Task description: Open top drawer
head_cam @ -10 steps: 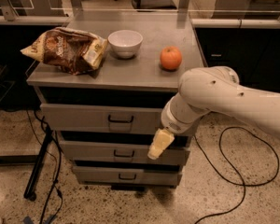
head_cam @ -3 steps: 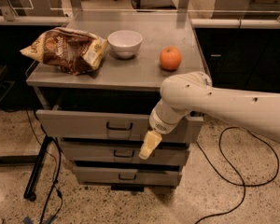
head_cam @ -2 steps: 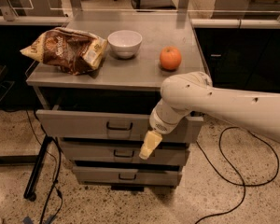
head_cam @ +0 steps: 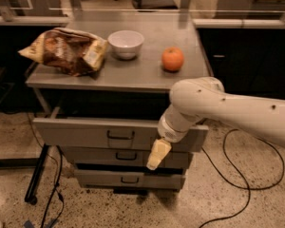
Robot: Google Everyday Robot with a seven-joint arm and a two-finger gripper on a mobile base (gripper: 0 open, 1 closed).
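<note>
The top drawer (head_cam: 85, 134) is a wide grey metal drawer with a small black pull handle (head_cam: 120, 136) at the centre of its front. It stands pulled out from under the tabletop, with a dark gap behind its front. My gripper (head_cam: 157, 155) hangs from the white arm (head_cam: 218, 106) in front of the drawer's right part, right of the handle and apart from it. Its yellowish fingers (head_cam: 156, 156) point down over the middle drawer (head_cam: 104, 156). It holds nothing that I can see.
On the grey tabletop (head_cam: 133, 75) lie a brown chip bag (head_cam: 66, 49), a white bowl (head_cam: 126, 42) and an orange (head_cam: 172, 59). The bottom drawer (head_cam: 128, 179) is below. Black cables (head_cam: 237, 184) run on the speckled floor on both sides.
The top drawer has come further out toward the camera. My arm and gripper have shifted left and lower along the drawer fronts since the earliest frame.
</note>
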